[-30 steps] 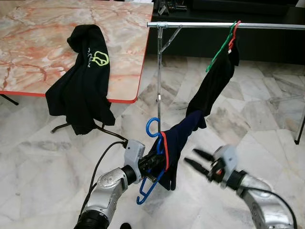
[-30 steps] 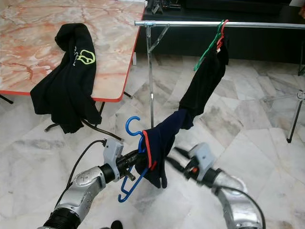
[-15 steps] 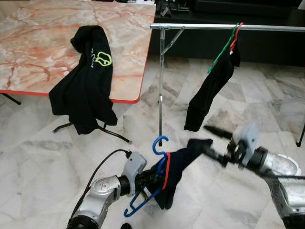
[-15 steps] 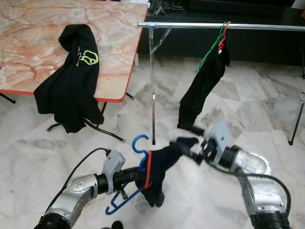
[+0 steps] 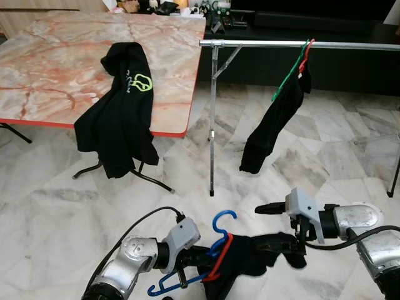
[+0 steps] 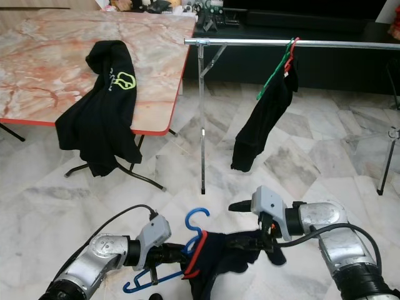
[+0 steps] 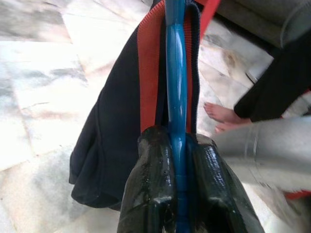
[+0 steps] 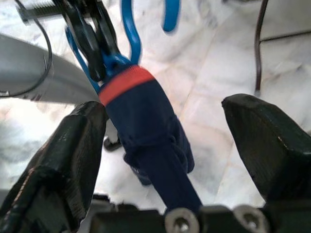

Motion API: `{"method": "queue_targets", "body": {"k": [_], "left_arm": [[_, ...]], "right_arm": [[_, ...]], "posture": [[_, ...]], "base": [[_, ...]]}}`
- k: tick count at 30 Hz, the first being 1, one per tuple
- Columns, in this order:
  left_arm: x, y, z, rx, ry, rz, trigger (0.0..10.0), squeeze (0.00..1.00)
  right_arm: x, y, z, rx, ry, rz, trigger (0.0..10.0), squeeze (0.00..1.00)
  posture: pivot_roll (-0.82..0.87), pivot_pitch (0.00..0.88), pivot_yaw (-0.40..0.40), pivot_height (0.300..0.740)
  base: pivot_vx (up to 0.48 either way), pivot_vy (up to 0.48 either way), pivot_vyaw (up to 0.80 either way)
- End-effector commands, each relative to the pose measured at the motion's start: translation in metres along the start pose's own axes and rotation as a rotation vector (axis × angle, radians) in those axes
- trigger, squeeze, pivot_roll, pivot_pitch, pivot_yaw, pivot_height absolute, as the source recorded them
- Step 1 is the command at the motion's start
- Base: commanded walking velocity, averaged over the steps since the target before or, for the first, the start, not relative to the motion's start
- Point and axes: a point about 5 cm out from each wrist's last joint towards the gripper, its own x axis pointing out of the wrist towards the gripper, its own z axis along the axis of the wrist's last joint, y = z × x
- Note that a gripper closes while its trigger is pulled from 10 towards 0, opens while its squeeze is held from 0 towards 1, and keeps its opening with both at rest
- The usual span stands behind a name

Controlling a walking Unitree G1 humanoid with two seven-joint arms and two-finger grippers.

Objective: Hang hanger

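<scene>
The blue hanger (image 5: 212,250) with the dark navy garment (image 5: 253,259) has been brought down from the middle of the frame to the bottom, held lower by the left gripper (image 5: 199,257). The right gripper (image 5: 269,225) has been moved across to the garment, with its fingers spread wide around the cloth. More of the table (image 5: 56,62) is seen at the upper left because the camera has been tipped.

Bright, even indoor light, soft shadows; head views sharp, wrist views blurred up close.
</scene>
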Motion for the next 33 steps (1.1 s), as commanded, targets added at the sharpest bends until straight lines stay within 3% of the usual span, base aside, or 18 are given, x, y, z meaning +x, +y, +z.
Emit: {"method": "queue_targets", "body": {"k": [1,6,9,29,30,31,33], "left_arm": [[0.000,-0.001,0.010,0.055,-0.020,-0.035,10.0,0.00],[-0.004,0.001,0.012,0.065,-0.012,-0.043,10.0,0.00],[-0.006,0.001,0.015,0.071,-0.014,-0.061,10.0,0.00],[-0.008,-0.002,0.025,0.089,-0.008,-0.108,10.0,0.00],[-0.009,-0.002,0.026,0.089,-0.007,-0.110,10.0,0.00],[-0.009,-0.002,0.027,0.089,-0.007,-0.111,10.0,0.00],[-0.010,-0.002,0.027,0.090,-0.006,-0.112,10.0,0.00]], "right_arm": [[0.004,0.001,-0.005,-0.008,0.044,0.012,10.0,0.00],[0.012,0.002,-0.018,-0.014,0.114,0.007,10.0,0.00],[0.018,0.007,-0.023,0.020,0.072,0.049,10.0,0.00],[0.044,0.021,-0.042,0.080,0.067,0.112,10.0,0.00],[0.046,0.022,-0.044,0.087,0.068,0.115,4.6,0.00],[0.046,0.023,-0.044,0.091,0.066,0.122,1.3,0.00],[0.047,0.025,-0.045,0.094,0.063,0.132,1.3,0.00]], "posture": [[-0.07,0.125,-0.004,0.740],[-0.07,0.131,-0.003,0.740],[-0.06,0.136,-0.001,0.740],[-0.04,0.179,0.003,0.740],[-0.04,0.183,0.007,0.740],[-0.04,0.188,0.010,0.740],[-0.03,0.190,0.013,0.740]], "base": [[0.000,0.000,0.00],[0.000,0.000,0.00],[0.000,0.000,0.00],[0.000,0.000,0.00],[0.000,0.000,0.00],[0.000,0.000,0.00],[0.000,0.000,0.00]]}}
